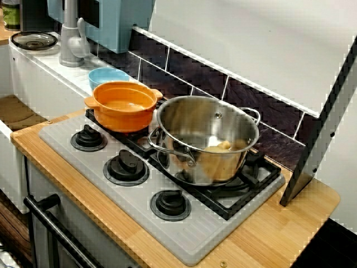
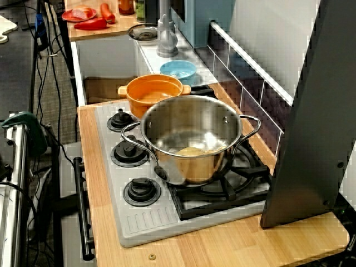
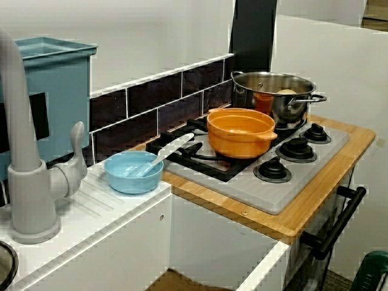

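Note:
No gripper shows in any view. A steel pot with two handles stands on the stove's right burner grate. A pale yellow lump lies at its bottom, also seen from the stove's right end as the yellow lump. Just left of it sits an empty orange pot, nearly touching the steel pot. Beyond the orange pot, on the white counter, is a light blue bowl with a pale spoon resting in it.
Three black knobs line the stove's grey front. A grey faucet and a blue box stand by the sink. A dark slanted panel leans at the stove's right end. Red vegetables lie on the far counter.

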You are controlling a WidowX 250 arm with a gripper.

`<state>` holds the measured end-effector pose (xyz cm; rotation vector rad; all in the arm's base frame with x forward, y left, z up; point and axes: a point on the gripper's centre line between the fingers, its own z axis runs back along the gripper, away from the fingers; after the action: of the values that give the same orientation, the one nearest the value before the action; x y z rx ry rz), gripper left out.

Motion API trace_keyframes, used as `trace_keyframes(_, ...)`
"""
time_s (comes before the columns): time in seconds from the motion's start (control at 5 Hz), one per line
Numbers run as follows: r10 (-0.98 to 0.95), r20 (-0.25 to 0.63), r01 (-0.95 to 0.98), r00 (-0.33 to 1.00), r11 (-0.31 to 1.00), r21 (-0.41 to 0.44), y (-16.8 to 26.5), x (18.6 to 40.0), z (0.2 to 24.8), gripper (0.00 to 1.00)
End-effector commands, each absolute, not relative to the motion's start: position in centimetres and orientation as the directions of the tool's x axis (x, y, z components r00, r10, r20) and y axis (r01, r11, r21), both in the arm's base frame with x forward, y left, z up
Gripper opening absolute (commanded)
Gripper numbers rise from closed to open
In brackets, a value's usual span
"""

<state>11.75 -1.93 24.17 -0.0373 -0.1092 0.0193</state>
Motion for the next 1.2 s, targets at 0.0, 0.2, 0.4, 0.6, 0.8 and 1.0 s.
trace_keyframes(0.0, 0.021, 0.109, -0.017, 0.994, 0.999, -0.038, -1.9, 11.8, 24.2, 1.00)
trace_keyframes(0.2, 0.036, 0.109, -0.038, 0.993, 0.999, 0.015, -1.9, 14.5, 23.1, 1.00)
trace_keyframes(0.4, 0.070, 0.112, -0.079, 0.991, 0.994, 0.076, -1.3, 17.4, 22.1, 1.00)
trace_keyframes(0.6, 0.067, 0.120, -0.079, 0.990, 0.992, 0.096, -0.6, 19.1, 21.4, 1.00)
trace_keyframes(0.8, 0.065, 0.137, -0.075, 0.988, 0.995, 0.067, 0.6, 19.7, 21.1, 1.00)
trace_keyframes(1.0, 0.063, 0.096, -0.066, 0.993, 0.998, 0.024, 1.4, 19.4, 21.4, 0.16)
